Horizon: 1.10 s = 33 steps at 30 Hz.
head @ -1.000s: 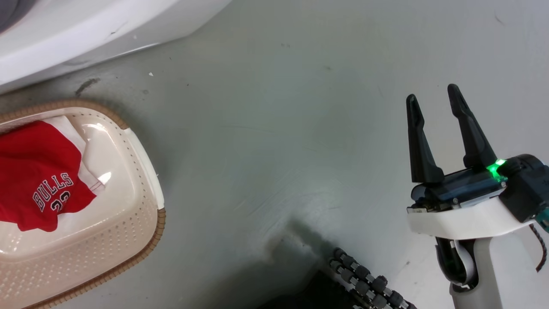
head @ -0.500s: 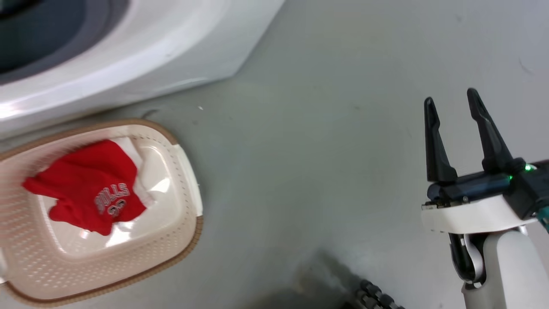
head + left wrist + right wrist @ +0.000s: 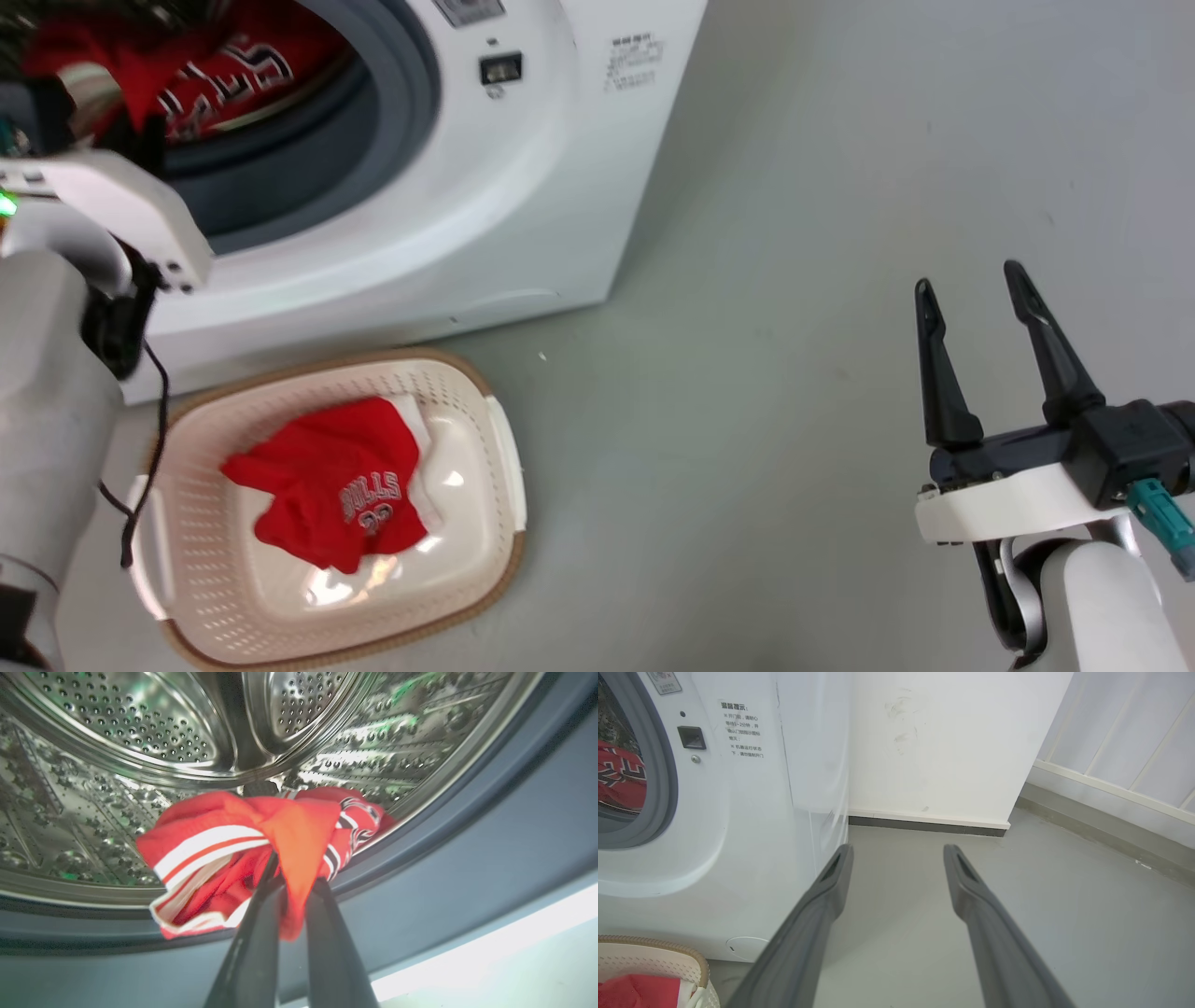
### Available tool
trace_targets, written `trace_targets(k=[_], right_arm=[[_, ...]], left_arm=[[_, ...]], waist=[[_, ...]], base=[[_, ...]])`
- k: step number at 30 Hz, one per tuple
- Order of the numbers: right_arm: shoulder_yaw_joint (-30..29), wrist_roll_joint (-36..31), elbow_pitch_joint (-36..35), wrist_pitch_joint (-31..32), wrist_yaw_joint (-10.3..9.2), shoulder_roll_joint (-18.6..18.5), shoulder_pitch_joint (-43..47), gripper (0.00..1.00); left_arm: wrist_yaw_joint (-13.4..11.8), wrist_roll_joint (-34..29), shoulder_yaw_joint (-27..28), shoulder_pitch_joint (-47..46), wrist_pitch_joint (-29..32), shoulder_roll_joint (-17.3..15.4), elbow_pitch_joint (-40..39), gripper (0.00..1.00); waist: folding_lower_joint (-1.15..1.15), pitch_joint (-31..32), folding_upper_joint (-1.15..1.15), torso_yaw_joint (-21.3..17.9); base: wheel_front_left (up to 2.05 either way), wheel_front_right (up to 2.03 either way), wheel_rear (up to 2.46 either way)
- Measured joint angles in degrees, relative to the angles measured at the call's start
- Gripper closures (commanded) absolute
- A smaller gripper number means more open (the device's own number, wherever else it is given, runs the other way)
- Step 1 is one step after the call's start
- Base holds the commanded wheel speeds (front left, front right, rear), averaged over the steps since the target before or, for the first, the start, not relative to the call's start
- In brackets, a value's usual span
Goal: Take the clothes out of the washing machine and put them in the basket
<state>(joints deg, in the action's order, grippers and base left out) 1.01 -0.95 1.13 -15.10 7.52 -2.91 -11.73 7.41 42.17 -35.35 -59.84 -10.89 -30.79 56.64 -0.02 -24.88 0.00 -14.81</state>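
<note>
Pulling-out step: the left gripper (image 3: pixel 295 890), fingers nearly closed and apparently pinching a red jersey (image 3: pixel 224 844) at the front lip of the washing machine (image 3: pixel 523 187), must next carry it down to the basket (image 3: pixel 505 450), where a second jersey (image 3: pixel 322 481) lies; the right gripper (image 3: pixel 966 278) hangs wide open, empty.

We are looking along our right gripper (image 3: pixel 898 849), its jaws standing well apart over the grey floor (image 3: pixel 1087 914). The washing machine (image 3: pixel 756 812) is standing at the left, red clothes (image 3: pixel 619 781) showing inside its porthole. The basket (image 3: pixel 663 948) is sitting just below it, holding a red garment (image 3: pixel 640 991).
</note>
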Motion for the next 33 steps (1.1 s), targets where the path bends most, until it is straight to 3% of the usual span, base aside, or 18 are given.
trace_targets(k=[6,10,26,33], right_arm=[[-0.13,-1.05,1.12,0.01,0.01,0.01,1.39,0.00],[-0.70,-1.01,1.35,0.01,0.01,-0.01,1.57,0.00],[-2.83,-1.65,2.38,0.01,0.01,-0.01,3.99,0.00],[-2.91,-2.05,2.11,0.01,0.01,-0.01,4.00,0.00]], left_arm=[[-0.07,0.55,0.46,5.63,-3.16,-0.02,-3.76,1.00],[-1.38,0.32,1.86,9.43,-3.94,-1.05,-8.66,1.00],[-13.46,-4.42,14.40,33.14,-4.11,-1.78,-48.37,1.00],[-15.96,-5.13,13.30,41.49,-2.65,-3.61,-56.77,1.00]], waist=[[0.00,5.84,0.00,2.47],[0.00,9.16,0.00,3.76],[0.00,16.26,0.00,8.17],[0.00,15.62,0.00,8.97]], base=[[0.00,0.00,0.00],[0.00,0.00,0.00],[0.00,0.00,0.00],[0.00,0.00,0.00]])
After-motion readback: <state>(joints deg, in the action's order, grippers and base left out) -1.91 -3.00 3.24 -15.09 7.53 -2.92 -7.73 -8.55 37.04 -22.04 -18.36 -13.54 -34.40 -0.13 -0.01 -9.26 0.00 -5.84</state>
